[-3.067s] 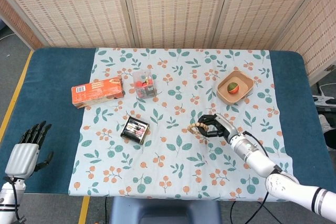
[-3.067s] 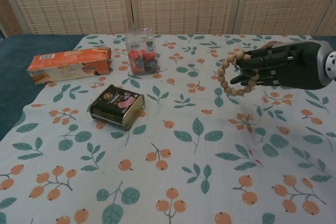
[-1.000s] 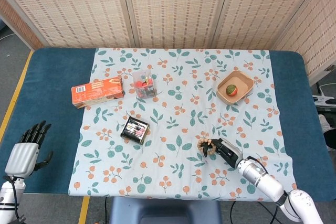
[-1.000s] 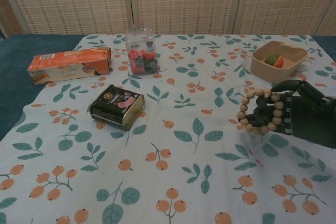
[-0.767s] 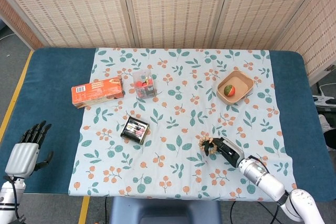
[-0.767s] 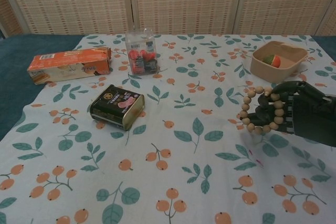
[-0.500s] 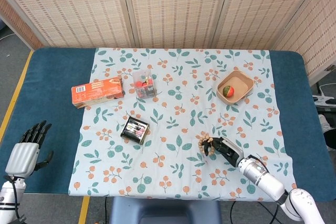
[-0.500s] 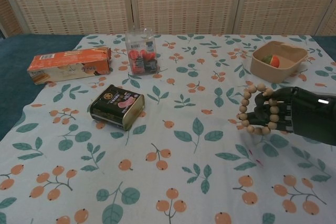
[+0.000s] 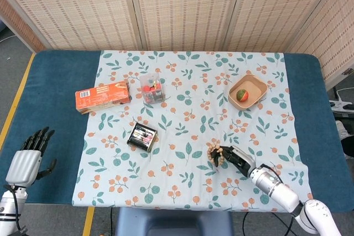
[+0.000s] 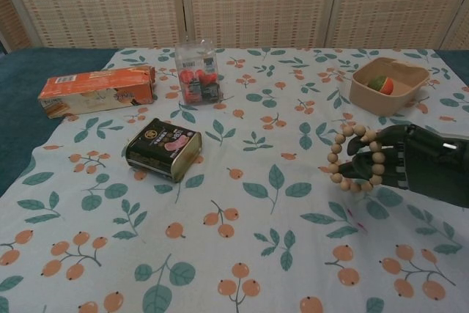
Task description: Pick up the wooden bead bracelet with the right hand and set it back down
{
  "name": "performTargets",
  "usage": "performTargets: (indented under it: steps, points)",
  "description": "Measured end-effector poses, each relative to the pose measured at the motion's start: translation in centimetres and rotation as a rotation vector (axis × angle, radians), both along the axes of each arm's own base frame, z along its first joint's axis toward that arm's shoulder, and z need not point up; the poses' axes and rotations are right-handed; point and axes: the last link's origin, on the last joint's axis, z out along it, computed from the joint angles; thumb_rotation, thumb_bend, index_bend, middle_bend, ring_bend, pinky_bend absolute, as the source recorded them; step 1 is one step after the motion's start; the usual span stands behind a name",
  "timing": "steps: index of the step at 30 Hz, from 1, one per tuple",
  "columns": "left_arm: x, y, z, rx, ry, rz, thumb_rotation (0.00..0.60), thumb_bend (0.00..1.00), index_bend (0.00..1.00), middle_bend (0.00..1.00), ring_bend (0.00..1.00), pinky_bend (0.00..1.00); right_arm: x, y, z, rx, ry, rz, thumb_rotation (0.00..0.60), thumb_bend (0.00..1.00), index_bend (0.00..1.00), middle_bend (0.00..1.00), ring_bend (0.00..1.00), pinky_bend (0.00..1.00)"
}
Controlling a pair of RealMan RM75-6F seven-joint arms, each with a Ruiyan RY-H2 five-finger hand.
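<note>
The wooden bead bracelet (image 10: 339,159) is a ring of pale round beads. My right hand (image 10: 392,161) holds it, fingers curled through the loop, low over the floral cloth at the right. In the head view the bracelet (image 9: 214,155) and right hand (image 9: 237,159) show right of the cloth's middle, well back from its front edge. Whether the beads touch the cloth I cannot tell. My left hand (image 9: 29,158) hangs open, holding nothing, off the table's front left corner, seen only in the head view.
On the floral cloth (image 10: 242,232) lie a dark tin (image 10: 163,149), an orange box (image 10: 95,91) and a clear container of red items (image 10: 198,72). A tan bowl with a piece of fruit (image 10: 387,86) stands behind the right hand.
The right hand came down and toward the front from mid-table with the bracelet. In the last second it shifted slightly left, still holding it. The left hand stayed still.
</note>
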Motion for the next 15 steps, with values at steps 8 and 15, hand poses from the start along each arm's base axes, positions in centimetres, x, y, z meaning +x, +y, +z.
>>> performTargets:
  steps: [8, 15]
  points:
    - [0.01, -0.01, -0.01, 0.0, 0.001, -0.001, 0.6, 0.42, 0.0, 0.0, 0.0, 0.15, -0.05, 0.19, -0.02, 0.0, 0.007, 0.027, 0.179, 0.27, 0.5, 0.62, 0.22, 0.01]
    - [0.0, -0.05, 0.0, -0.001, 0.001, 0.0, 0.6, 0.42, 0.0, 0.0, 0.0, 0.15, 0.01, 0.26, -0.07, -0.006, -0.023, 0.019, 0.217, 0.48, 0.56, 0.62, 0.22, 0.01]
